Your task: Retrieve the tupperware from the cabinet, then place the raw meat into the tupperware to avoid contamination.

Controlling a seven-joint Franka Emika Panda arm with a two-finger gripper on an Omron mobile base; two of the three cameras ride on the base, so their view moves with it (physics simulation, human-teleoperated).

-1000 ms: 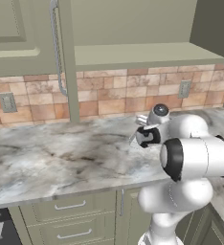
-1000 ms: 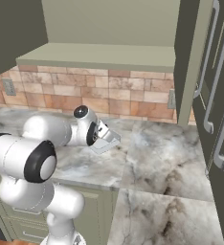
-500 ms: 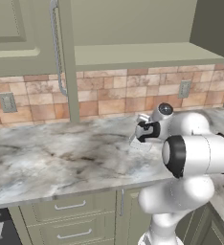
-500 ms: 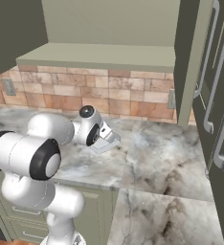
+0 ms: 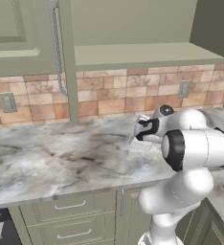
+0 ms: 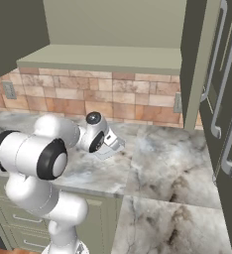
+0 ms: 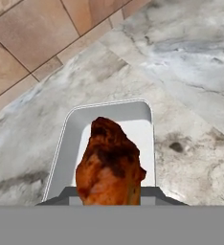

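1. One lumpy chunk of raw meat [image 7: 110, 165], reddish-brown with orange edges and a darker patch, sits at 6 o'clock in the hand view, clamped in the partly closed jaws of the gripper [image 7: 111, 194]; its lower end is cut off, and the finger tips are barely visible beside it.
2. Directly behind it lies the tupperware [image 7: 74, 139], a shallow, pale grey, round-cornered rectangle on the veined marble counter [image 7: 190, 91].
3. From the left base view the tupperware [image 5: 141, 143] is a faint translucent sliver at the gripper [image 5: 139, 135]; the meat is too small to make out.
4. At 12 o'clock, terracotta tile backsplash [image 5: 109, 95].
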